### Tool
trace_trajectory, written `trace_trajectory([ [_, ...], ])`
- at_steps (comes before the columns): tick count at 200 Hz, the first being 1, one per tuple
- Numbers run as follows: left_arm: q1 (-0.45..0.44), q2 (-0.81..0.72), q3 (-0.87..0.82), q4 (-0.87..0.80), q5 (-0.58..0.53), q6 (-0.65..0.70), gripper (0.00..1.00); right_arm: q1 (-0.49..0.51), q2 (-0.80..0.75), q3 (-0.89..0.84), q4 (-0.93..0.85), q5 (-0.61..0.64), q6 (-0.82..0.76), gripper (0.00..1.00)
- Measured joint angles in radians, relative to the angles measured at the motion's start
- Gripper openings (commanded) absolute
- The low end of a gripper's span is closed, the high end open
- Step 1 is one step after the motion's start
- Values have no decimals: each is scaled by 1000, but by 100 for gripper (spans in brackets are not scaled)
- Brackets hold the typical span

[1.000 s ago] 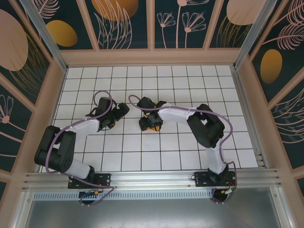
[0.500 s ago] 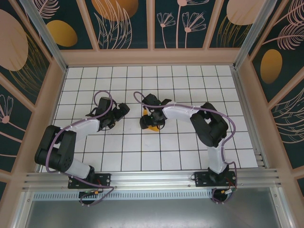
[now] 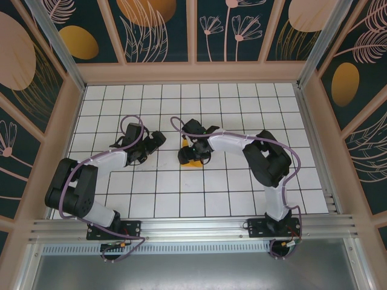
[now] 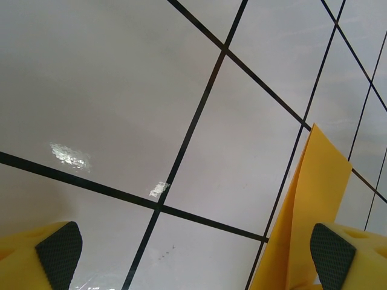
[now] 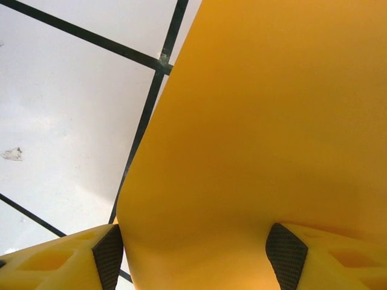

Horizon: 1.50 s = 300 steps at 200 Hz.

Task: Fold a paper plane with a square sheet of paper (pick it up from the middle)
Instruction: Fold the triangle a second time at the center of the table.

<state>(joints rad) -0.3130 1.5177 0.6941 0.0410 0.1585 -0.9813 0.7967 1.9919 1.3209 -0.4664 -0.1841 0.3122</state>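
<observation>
The square sheet of paper (image 3: 193,162) is orange-yellow, folded small, and lies on the tiled floor at mid-table, mostly under my right gripper (image 3: 188,155). In the right wrist view the paper (image 5: 254,121) bows up between the two pads, whose jaws stand well apart; its left edge meets the left pad (image 5: 109,254). Whether it has a paper plane's shape I cannot tell. My left gripper (image 3: 156,140) hovers to the left of it, open (image 4: 193,257) over bare tile. A narrow creased strip of the paper (image 4: 314,205) rises beside its right fingertip (image 4: 332,257).
White floor tiles (image 3: 217,193) with black grid lines cover the workspace. Wooden-framed patterned walls (image 3: 193,69) close it in at the back and on both sides. The metal rail (image 3: 193,228) with both arm bases runs along the near edge.
The right arm's wrist and elbow swung slightly to the right while its gripper stayed over the paper. The left arm has not moved.
</observation>
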Motion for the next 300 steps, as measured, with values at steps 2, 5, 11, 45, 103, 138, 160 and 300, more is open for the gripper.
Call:
trace_trajectory([
  [2, 0, 0, 0, 0, 1, 0, 98, -1, 0, 0, 0, 0, 0, 67],
  [5, 0, 0, 0, 0, 2, 0, 98, -2, 0, 0, 0, 0, 0, 67],
  [11, 0, 0, 0, 0, 3, 0, 98, -3, 0, 0, 0, -1, 0, 66],
  [45, 0, 0, 0, 31, 55, 7, 91, -17, -10, -23, 24, -23, -1, 62],
  [103, -7, 6, -37, 248, 286, -10, 76, -108, -60, -145, 178, -238, -20, 59],
  [138, -44, 80, -33, 354, 363, -47, 66, -144, -72, -200, 258, -335, -27, 59],
  [160, -78, 150, -7, 383, 389, -63, 63, -153, -75, -214, 280, -358, -28, 59],
  [300, -144, 385, 115, 457, 417, -150, 42, -161, -93, -239, 311, -404, -49, 69],
])
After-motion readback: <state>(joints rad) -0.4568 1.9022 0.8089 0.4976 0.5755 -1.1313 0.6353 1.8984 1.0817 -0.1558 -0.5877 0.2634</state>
